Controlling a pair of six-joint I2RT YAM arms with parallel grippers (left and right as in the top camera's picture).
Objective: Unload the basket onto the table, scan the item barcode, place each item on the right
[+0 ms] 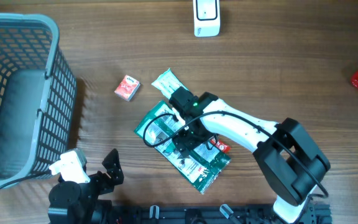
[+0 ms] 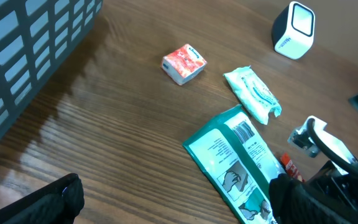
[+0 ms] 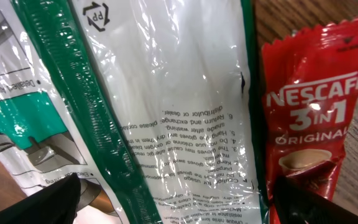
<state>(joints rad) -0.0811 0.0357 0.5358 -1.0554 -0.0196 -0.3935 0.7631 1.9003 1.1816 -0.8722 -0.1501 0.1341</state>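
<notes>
Left gripper (image 1: pixel 92 169) at near bench edge, jaws wide and empty, right gripper (image 1: pixel 185 138) jaws wide, low over green glove pack (image 1: pixel 157 124) at bench centre, barcode up, Nescafé 3in1 sachet (image 3: pixel 309 118) against pack's right edge, wipes packet (image 1: pixel 166 81) and small red box (image 1: pixel 127 88) beyond, barcode scanner (image 1: pixel 206 17) at far edge.

Overhead cam looks straight down from high up and takes in a wide stretch of table (image 1: pixel 278 56). Left wrist cam sits low at the near edge, angled across toward the white scanner (image 2: pixel 294 30), while the right wrist cam is crammed right up against the green packet (image 3: pixel 166 93) and red sachet (image 3: pixel 309 118). All three share that packet.
</notes>
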